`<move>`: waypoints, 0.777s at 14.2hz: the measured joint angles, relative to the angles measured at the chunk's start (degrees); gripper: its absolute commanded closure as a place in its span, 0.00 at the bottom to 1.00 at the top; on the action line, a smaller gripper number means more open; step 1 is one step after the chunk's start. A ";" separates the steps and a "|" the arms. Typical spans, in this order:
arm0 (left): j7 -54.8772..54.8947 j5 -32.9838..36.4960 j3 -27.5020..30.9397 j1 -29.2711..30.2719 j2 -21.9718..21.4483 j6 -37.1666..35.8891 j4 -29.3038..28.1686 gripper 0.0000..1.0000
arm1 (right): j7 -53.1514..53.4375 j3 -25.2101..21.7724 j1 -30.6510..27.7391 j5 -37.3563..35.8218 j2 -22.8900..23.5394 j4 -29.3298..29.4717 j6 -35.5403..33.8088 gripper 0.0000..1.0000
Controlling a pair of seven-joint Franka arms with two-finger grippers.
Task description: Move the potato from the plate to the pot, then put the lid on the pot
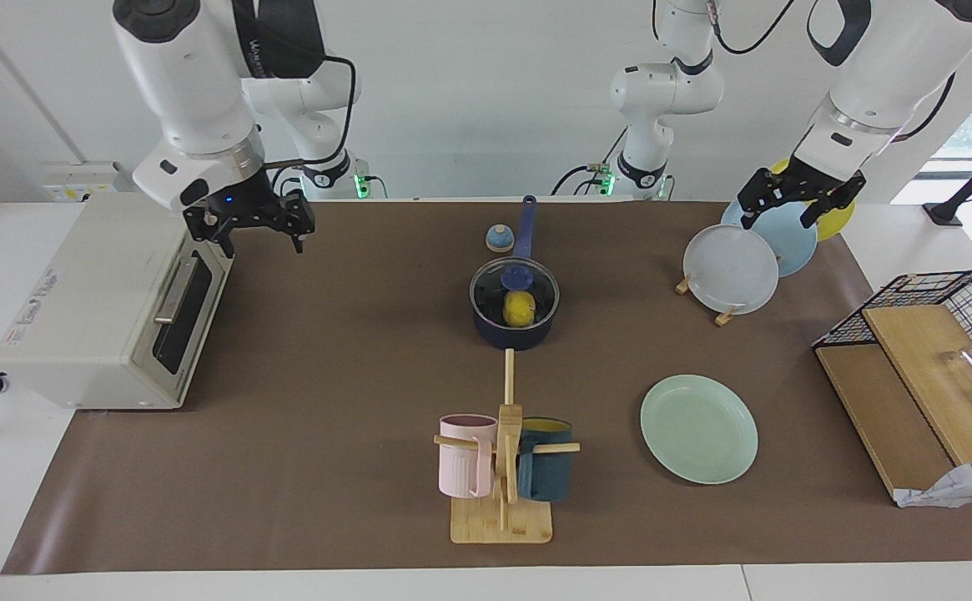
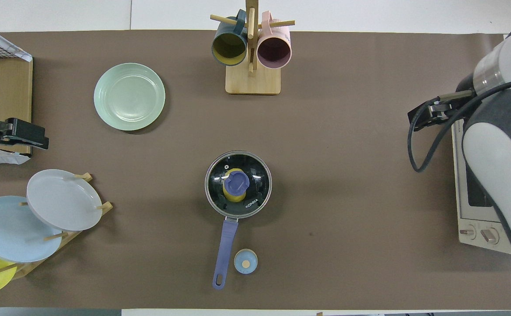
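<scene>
The lid (image 1: 515, 290) sits level on the pot (image 1: 516, 327), metal rim matching the pot's rim all round, and the potato (image 1: 519, 308) shows through the glass inside. The plate (image 1: 698, 428) lies bare on the desk (image 1: 327, 467), farther from the robots than the pot. Judged from this, both steps are done and only withdrawal remains; doing that well means keeping both arms high and off the pot's handle (image 1: 525, 225).

The right end effector (image 1: 249, 225) hangs open and empty over the desk in front of the toaster oven (image 1: 110, 300), well apart from the pot, which lies toward the left arm's end from it. The left end effector (image 1: 796, 199) hangs open and empty over the rack of upright plates (image 1: 752, 250), the pot toward the right arm's end from it.

The overhead view shows the lid's knob (image 2: 237, 182) centred on the glass and the small blue dome (image 2: 245, 261) just beside the handle, apart from it. The facing view alone confirms that both end effectors are raised and touching nothing.
</scene>
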 measured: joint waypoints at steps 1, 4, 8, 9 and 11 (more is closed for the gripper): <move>0.00 0.00 -0.05 0.00 -0.03 0.00 0.02 0.00 | -2.45 -1.88 -0.10 0.51 -0.57 -1.89 0.00 0.00; 0.00 0.00 -0.06 0.00 -0.08 0.00 0.03 0.00 | -6.32 -5.49 -0.50 0.92 -2.59 -6.06 0.71 0.00; 0.00 0.00 -0.17 -0.02 -0.09 0.00 0.04 0.00 | -3.59 -5.57 -0.22 0.92 -3.53 -6.66 0.96 0.00; 0.00 0.00 -0.24 -0.05 -0.09 0.00 0.05 0.00 | -3.36 -5.57 -0.16 0.92 -3.54 -6.58 1.02 0.00; 0.00 -0.01 -0.36 -0.05 -0.09 0.00 0.05 0.00 | -3.12 -5.58 -0.18 0.92 -3.54 -6.20 1.02 0.00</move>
